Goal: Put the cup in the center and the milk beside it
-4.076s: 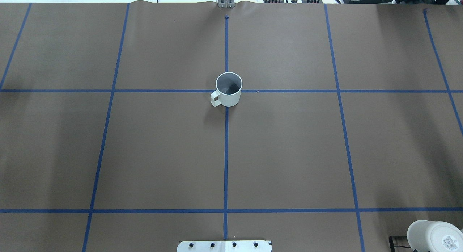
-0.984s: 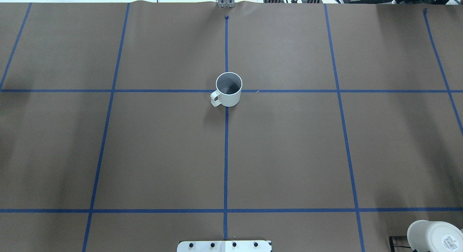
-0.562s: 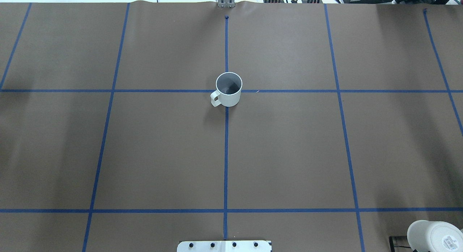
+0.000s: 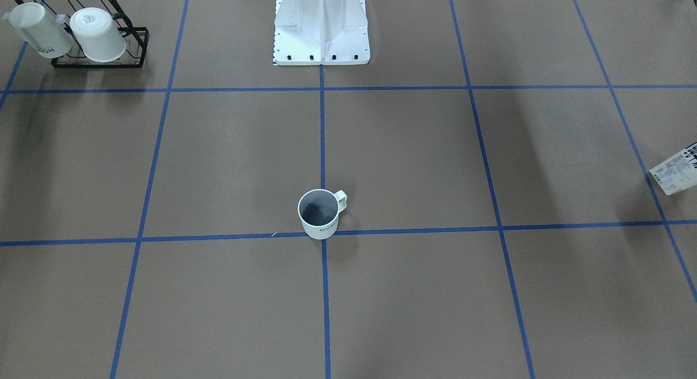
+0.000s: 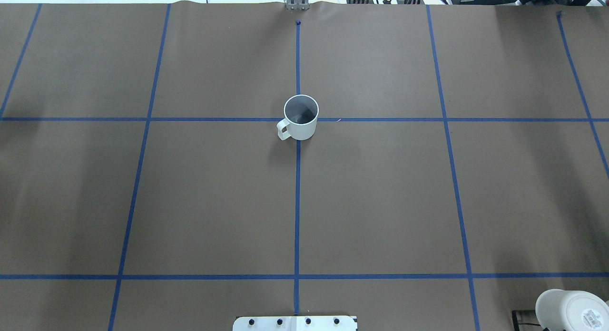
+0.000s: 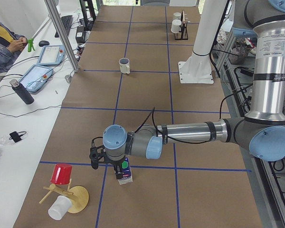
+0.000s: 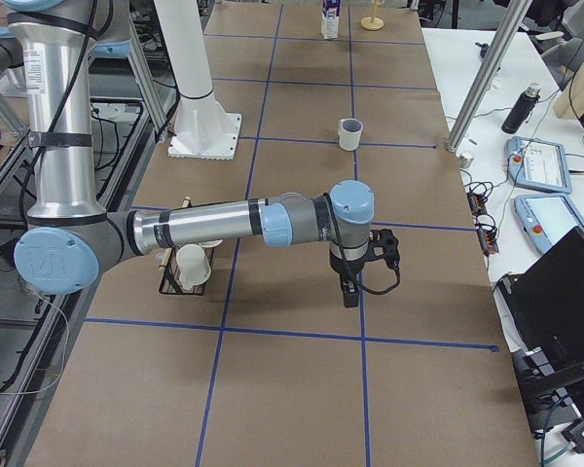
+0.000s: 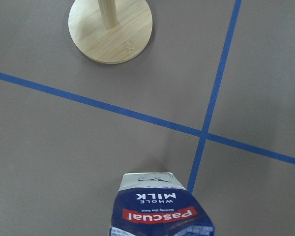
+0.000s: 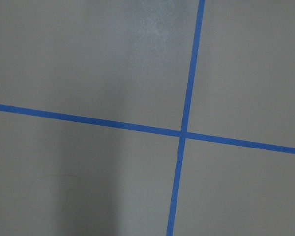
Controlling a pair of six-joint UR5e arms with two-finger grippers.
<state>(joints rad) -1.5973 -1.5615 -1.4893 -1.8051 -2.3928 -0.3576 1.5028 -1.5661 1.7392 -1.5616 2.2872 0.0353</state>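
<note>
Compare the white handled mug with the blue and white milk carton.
The white handled mug is round and open-topped; the blue and white milk carton is boxy and green-capped. The mug sits on the centre tape crossing; the carton stands far from it. Both are upright.

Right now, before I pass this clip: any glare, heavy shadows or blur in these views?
Overhead: soft light; the cup throws only a faint shadow toward its handle side. Right wrist: a pale glare patch on the paper, a dim band below it. Left wrist: the milk is sharp, cropped by the bottom edge.
</note>
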